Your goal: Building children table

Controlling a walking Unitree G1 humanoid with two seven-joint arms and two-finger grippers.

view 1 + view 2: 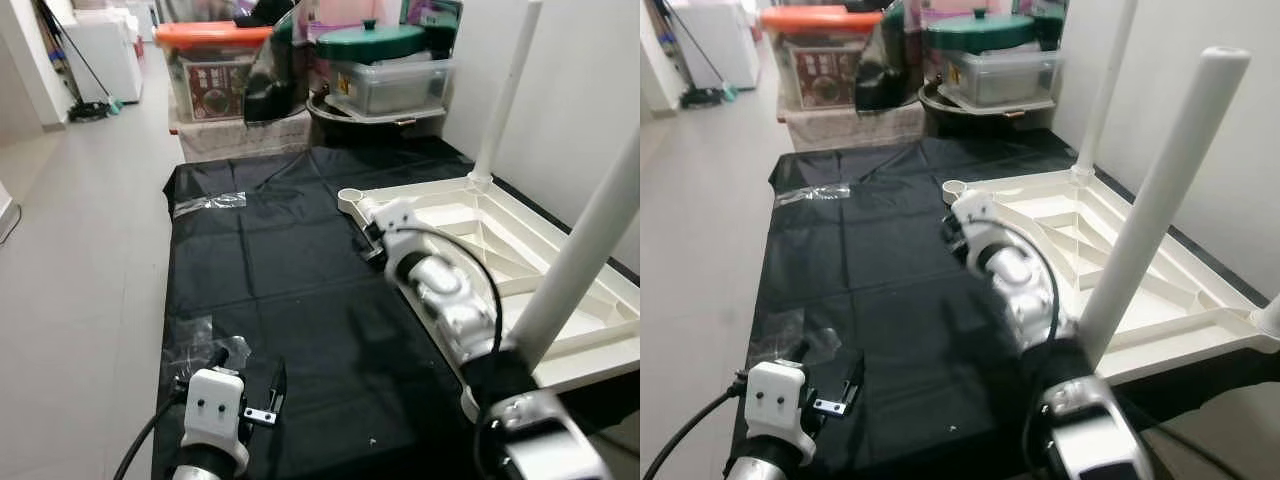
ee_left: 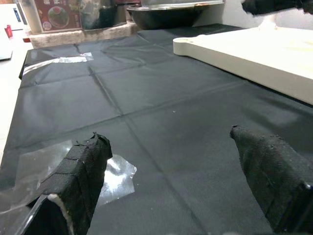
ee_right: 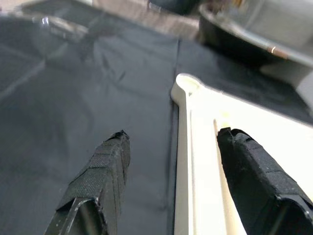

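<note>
The tabletop [image 1: 560,290] lies upside down on a black sheet [image 1: 280,290] over a table, three legs [image 1: 1160,200] already standing in their sockets. The right end effector [image 3: 171,161], open, straddles the rim near the empty corner socket [image 3: 185,84]; fitting another leg there looks like the next step. The left end effector [image 2: 171,161] hovers open over plastic wrap [image 2: 115,174], seen closest in its wrist view.

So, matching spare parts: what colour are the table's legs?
White, like the upturned tabletop; the legs show best in the right eye view.
</note>
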